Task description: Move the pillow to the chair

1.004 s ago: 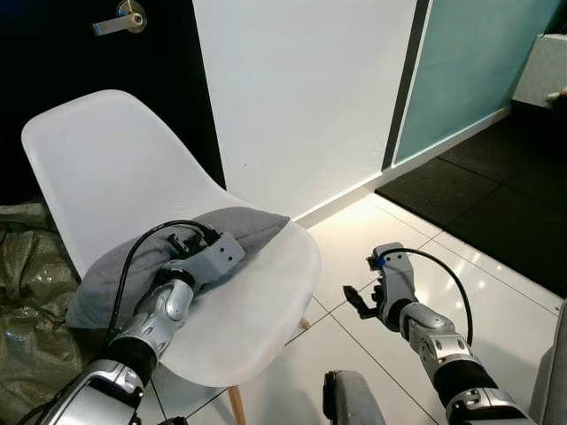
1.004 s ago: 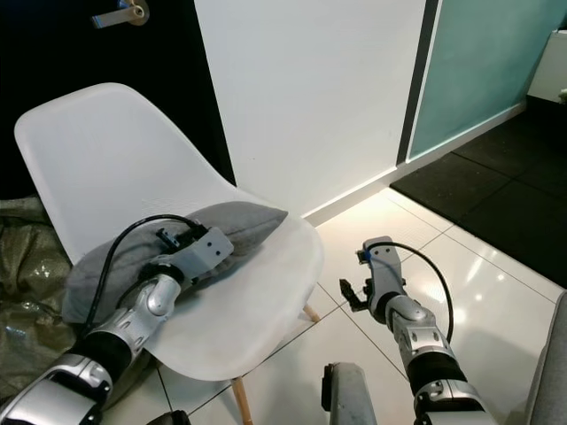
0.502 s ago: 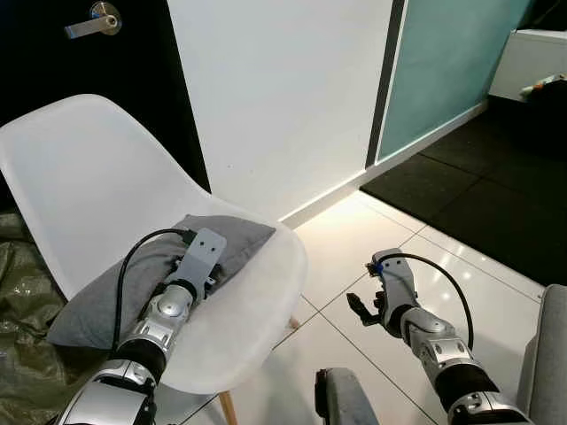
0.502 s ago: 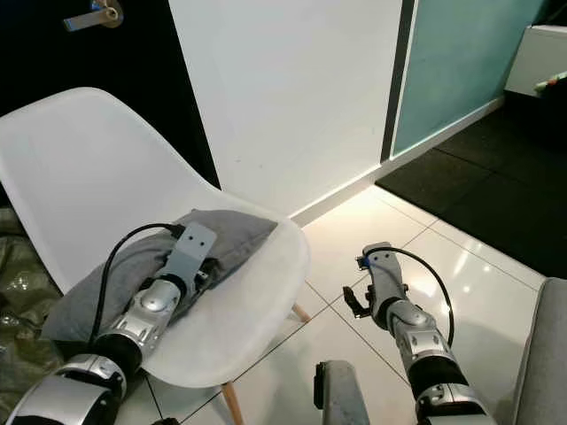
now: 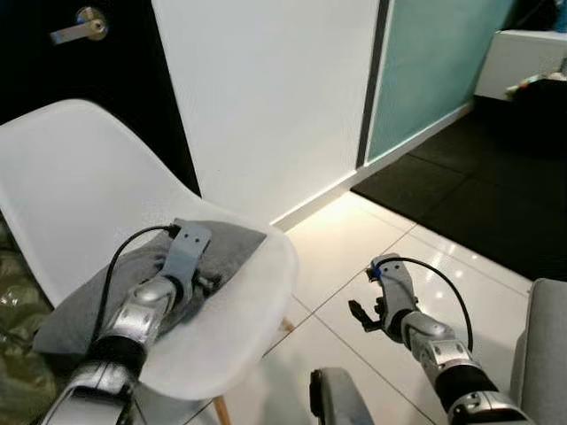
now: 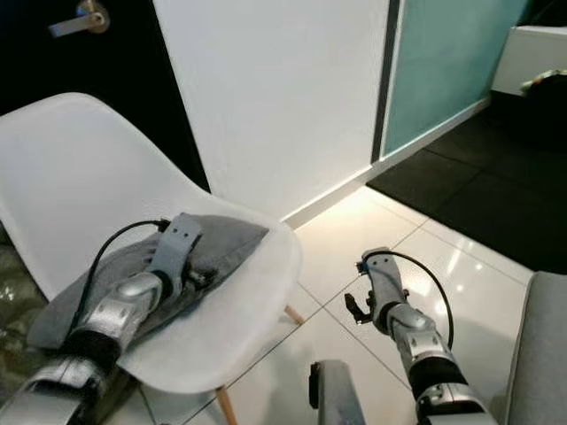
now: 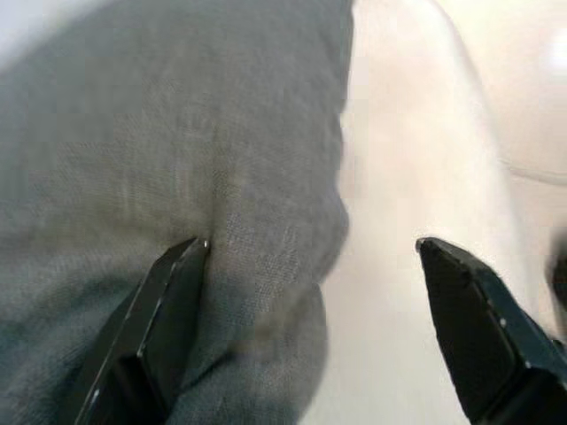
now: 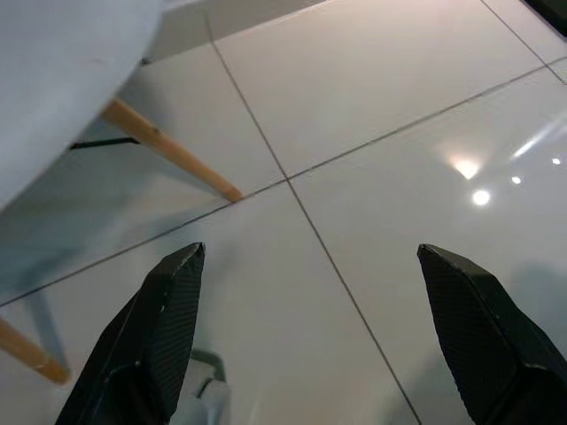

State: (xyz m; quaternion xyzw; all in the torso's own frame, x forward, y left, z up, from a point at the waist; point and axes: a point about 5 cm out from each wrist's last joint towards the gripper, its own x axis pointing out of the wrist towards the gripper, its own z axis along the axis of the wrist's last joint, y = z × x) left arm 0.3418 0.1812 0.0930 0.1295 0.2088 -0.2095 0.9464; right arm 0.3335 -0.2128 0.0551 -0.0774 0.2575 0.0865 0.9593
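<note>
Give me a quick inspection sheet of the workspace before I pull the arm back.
Surface: white chair, seat carrying the pillow; glossy white tile floor around it.
Job's things: grey pillow lies on the seat, against the backrest.
Clutter: crumpled olive sheet on the floor behind the chair.
Grippers: left gripper open, one finger on the pillow; right gripper open over the floor.
Cables: black cable loops over the left wrist; another over the right wrist.
Surroundings: white wall, dark door with lever handle, teal panel, dark mat.
</note>
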